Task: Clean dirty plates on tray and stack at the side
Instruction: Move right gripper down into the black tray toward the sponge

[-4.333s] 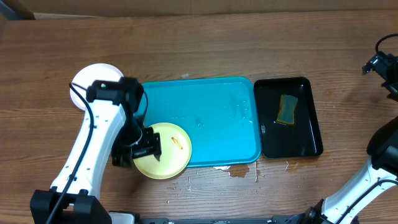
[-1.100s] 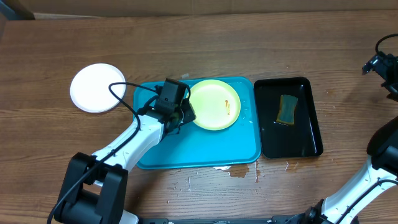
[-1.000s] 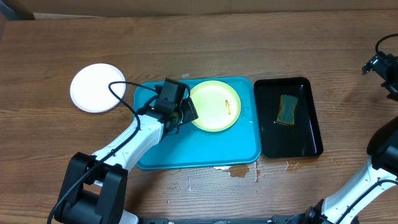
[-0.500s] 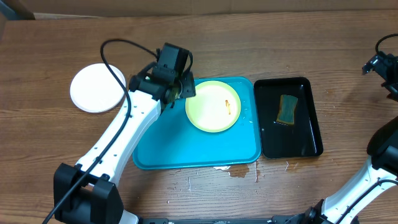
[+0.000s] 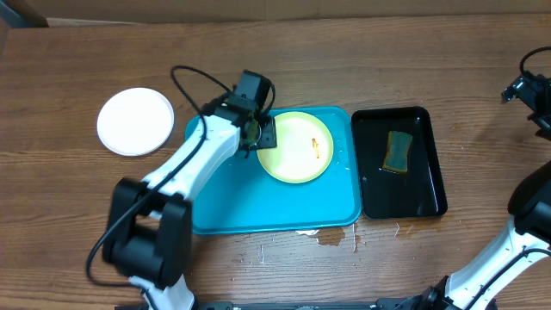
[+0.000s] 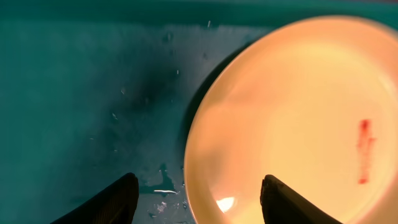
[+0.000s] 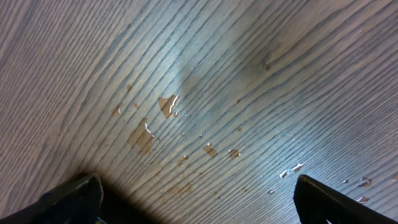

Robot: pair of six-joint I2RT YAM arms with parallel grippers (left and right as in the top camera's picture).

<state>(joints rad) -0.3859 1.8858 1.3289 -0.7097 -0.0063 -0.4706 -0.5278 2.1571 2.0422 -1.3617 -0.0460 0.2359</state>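
Locate yellow-green plate (image 5: 295, 146) flat in upper right of turquoise tray (image 5: 258, 202), red smear (image 6: 364, 151) on face. Find left gripper (image 5: 261, 133) part open astride its left rim, gripping nothing. Note white plate (image 5: 135, 121) on table (image 5: 344, 52) left of tray, black tray (image 5: 426, 202) with sponge (image 5: 398, 151) just right. Find right gripper (image 7: 199, 202) wide apart over wet table.

We note a brown wooden table (image 5: 387, 52), its grain running left to right under even light. Small wet patches (image 5: 325, 239) sit near its near edge.
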